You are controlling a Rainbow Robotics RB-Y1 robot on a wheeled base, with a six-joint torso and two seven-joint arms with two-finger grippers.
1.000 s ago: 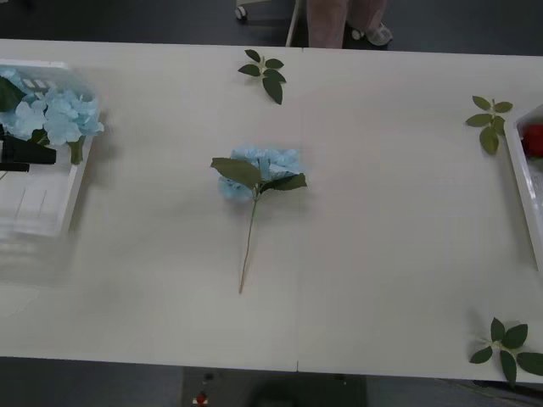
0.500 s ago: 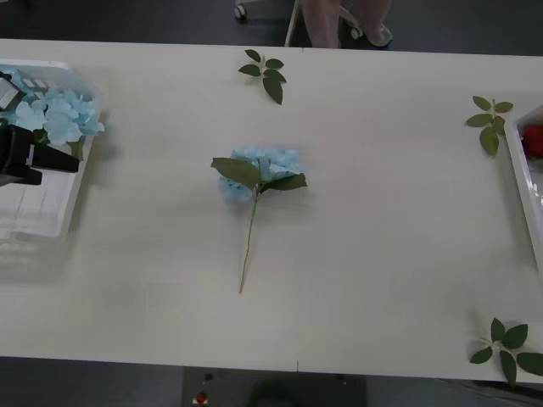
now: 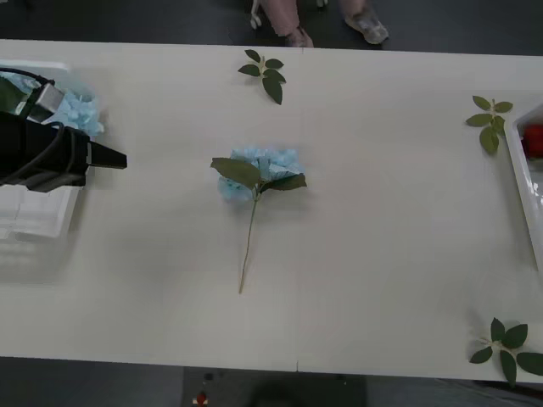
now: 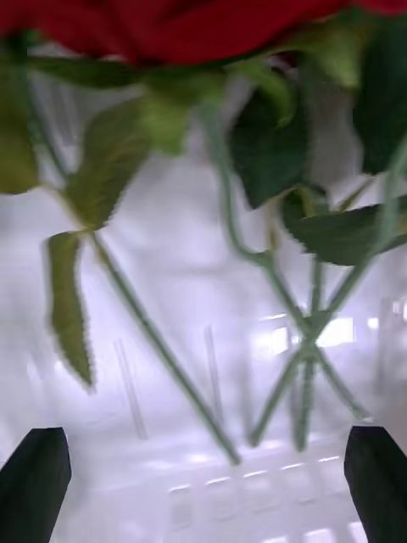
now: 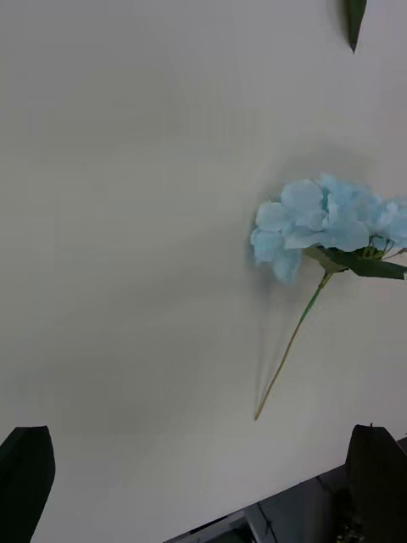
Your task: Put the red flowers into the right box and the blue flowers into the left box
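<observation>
Front view, open room: one blue flower (image 3: pixel 257 174) lies mid-table (image 3: pixel 382 254), well apart from every edge; leaf sprigs (image 3: pixel 265 74) sit near the far edge and right corners.
Long axis: bloom toward far edge, stem toward near edge.
Left box (image 3: pixel 34 212): left edge, blue blooms inside.
Right box (image 3: pixel 528 182): right edge, red flowers (image 4: pixel 195 25) inside.
Left gripper (image 5: pixel 203 484): spread, empty, above the table by the left box.
Right gripper (image 4: pixel 203 484): spread, empty, over the rose stems.

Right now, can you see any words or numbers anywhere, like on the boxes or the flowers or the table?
No words, numbers or signs can be read here.
The left box and the right box: plain plastic, no label.
The blue flower lying on the table: nothing written.
The left gripper, open, near the left box: plain black.
The right gripper, open over red flowers: no markings.
</observation>
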